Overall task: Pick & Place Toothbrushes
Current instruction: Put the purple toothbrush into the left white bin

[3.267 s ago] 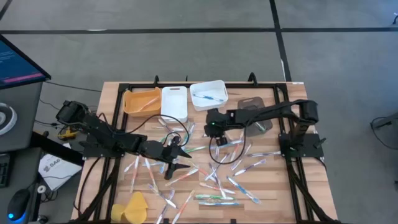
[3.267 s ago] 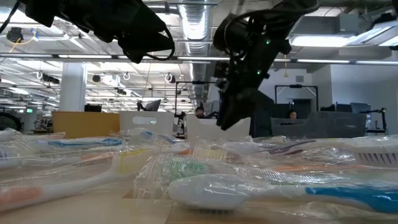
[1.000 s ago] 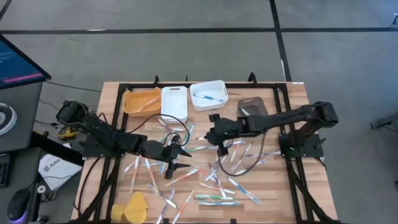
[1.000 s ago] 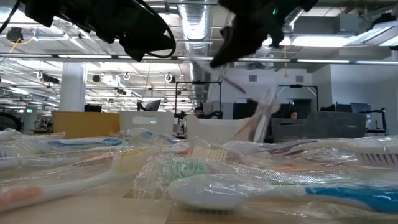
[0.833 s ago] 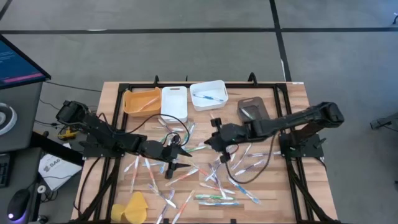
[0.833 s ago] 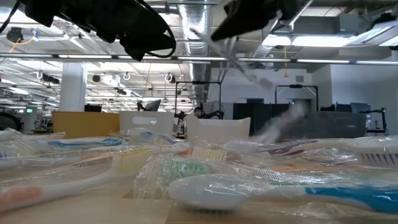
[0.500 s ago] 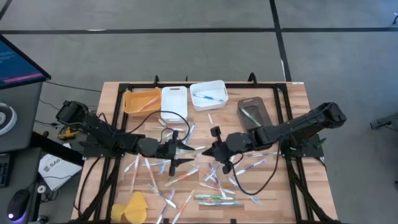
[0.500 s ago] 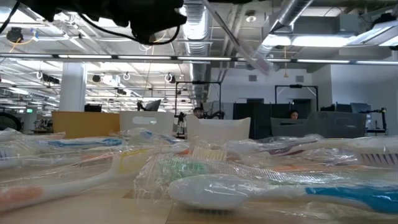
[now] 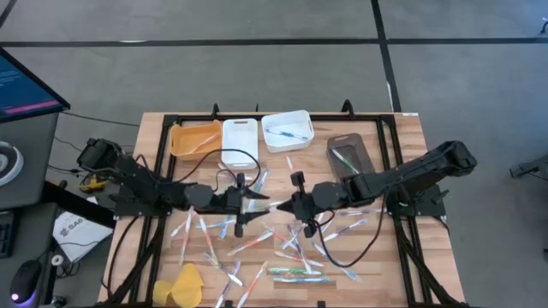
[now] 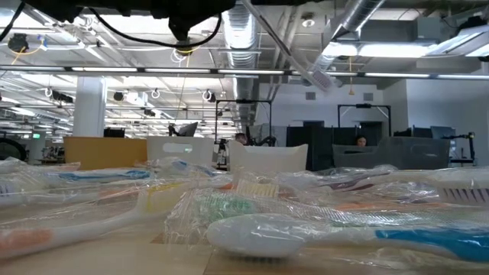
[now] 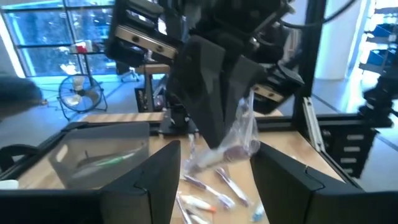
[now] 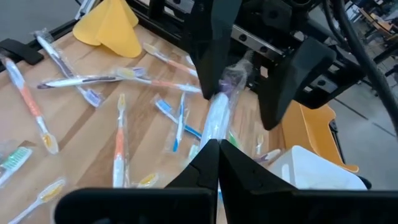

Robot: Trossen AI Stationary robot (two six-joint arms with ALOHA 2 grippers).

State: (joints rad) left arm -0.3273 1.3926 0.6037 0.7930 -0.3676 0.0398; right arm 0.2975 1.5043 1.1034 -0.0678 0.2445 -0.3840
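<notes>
Plastic-wrapped toothbrush [image 12: 216,115] is held clamped in the right gripper [image 9: 295,205], long axis pointing at nine o'clock. Just beyond, the left gripper [image 9: 253,200] is held open.

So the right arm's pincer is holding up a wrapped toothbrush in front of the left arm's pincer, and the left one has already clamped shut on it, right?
Not quite. The right pincer does hold the wrapped toothbrush up in front of the left pincer, but the left one is open, not clamped. The left wrist view shows its fingers standing apart on either side of the wrapper, not touching it.
</notes>
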